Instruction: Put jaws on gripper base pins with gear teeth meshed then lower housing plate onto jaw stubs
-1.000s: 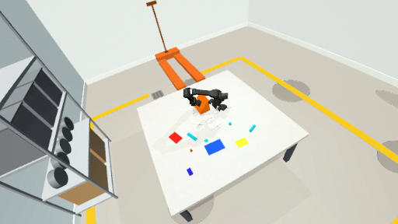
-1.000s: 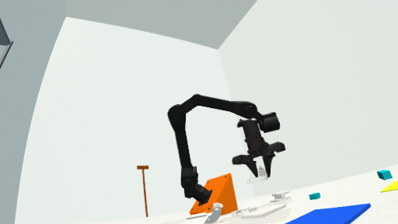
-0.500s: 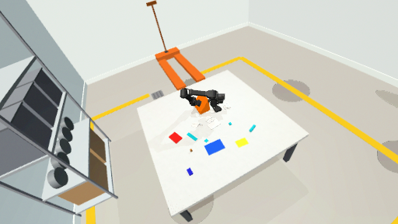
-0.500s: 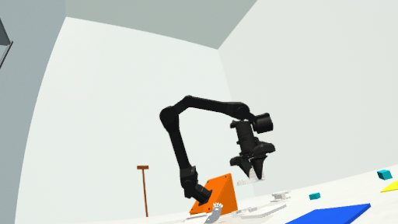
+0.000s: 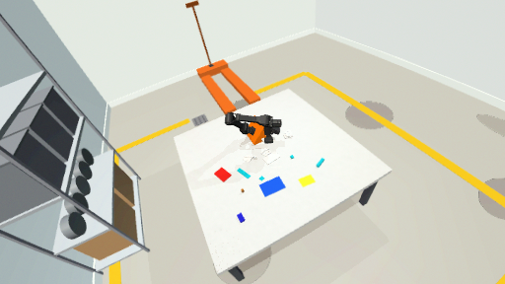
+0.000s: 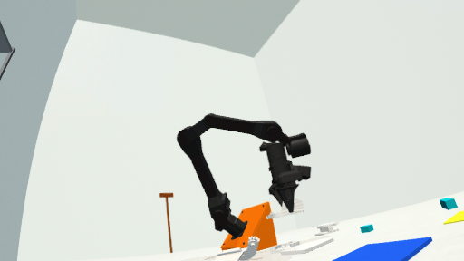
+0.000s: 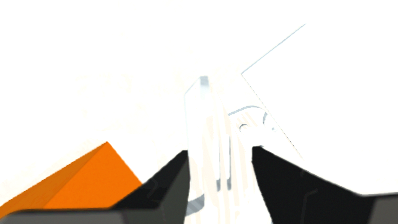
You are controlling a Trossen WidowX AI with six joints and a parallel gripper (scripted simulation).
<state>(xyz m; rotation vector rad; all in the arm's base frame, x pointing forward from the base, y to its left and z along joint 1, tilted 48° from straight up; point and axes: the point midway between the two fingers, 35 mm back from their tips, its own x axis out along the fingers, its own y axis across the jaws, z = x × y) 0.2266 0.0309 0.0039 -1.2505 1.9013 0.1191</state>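
Note:
My gripper (image 5: 268,141) (image 6: 286,207) (image 7: 220,150) is shut on a long, narrow white part that looks like a jaw (image 6: 299,207) (image 7: 195,130), held above the table beside the orange block. A pale jaw with gear teeth (image 6: 250,249) lies at the front in the exterior view. A flat white plate, probably the gripper base (image 5: 271,158) (image 6: 313,246), lies on the table; small white shapes beside or on it cannot be told apart. Another white part, perhaps the housing plate (image 5: 288,134) (image 6: 327,228), lies farther right. The pins are too faint to make out.
The orange block (image 5: 255,134) (image 6: 267,228) (image 7: 100,175) stands close to the gripper. A blue mat (image 5: 272,186) (image 6: 390,250), red square (image 5: 222,175), yellow square (image 5: 307,180) and several small teal pieces lie on the white table (image 5: 340,148).

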